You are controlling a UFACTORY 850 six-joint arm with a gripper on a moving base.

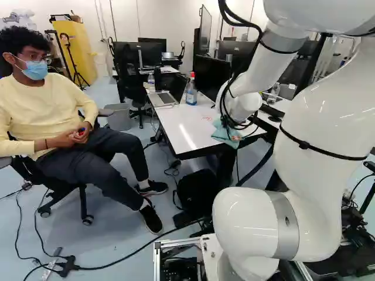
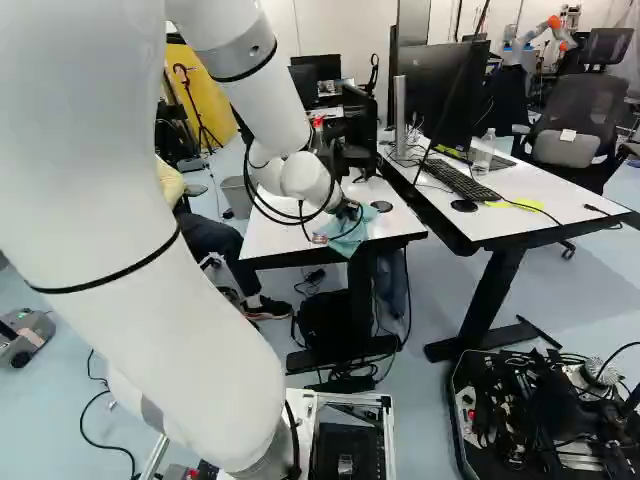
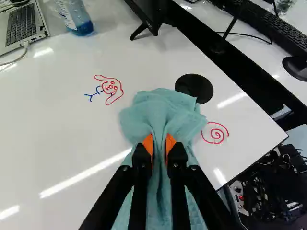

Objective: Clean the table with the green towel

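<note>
Placement, left to right, clock set on the pincer, twelve straight ahead:
- Ten to eleven: red-and-blue doodle (image 3: pixel 111 87) left on the bench (image 3: pixel 62 129); probably drawn as dirt to be wiped.
- Centre: green towel (image 3: pixel 144 112) gripped by the pincer (image 3: pixel 160 143), closed on bunched cloth, orange pads (image 3: pixel 149 143) pressed from two sides. Pinched mid-cloth, it seems, so that loose folds are spread ahead as a wiping face. Cloth apparently rested on the bench near its corner; firmness of contact cannot be told.
- One: flat black disc (image 3: pixel 192 87), partly overlapped by cloth; could be snagged or dragged.
- Nearly three: red spiral (image 3: pixel 217 135), close beside the folds; easily reached by a short sideways stroke, it is judged.

Containers, left to right:
- Left base view, between nine and ten: grey bin (image 1: pixel 119 117) stood on the floor; contents not seen.
- Eleven from the pincer: bottle (image 3: pixel 76 17), blue liquid held; kept beside the laptop (image 3: pixel 21 26), possibly as cleaner.
- Right base view, four: open black tray (image 2: pixel 465 440), filled with cables and electronics.
</note>
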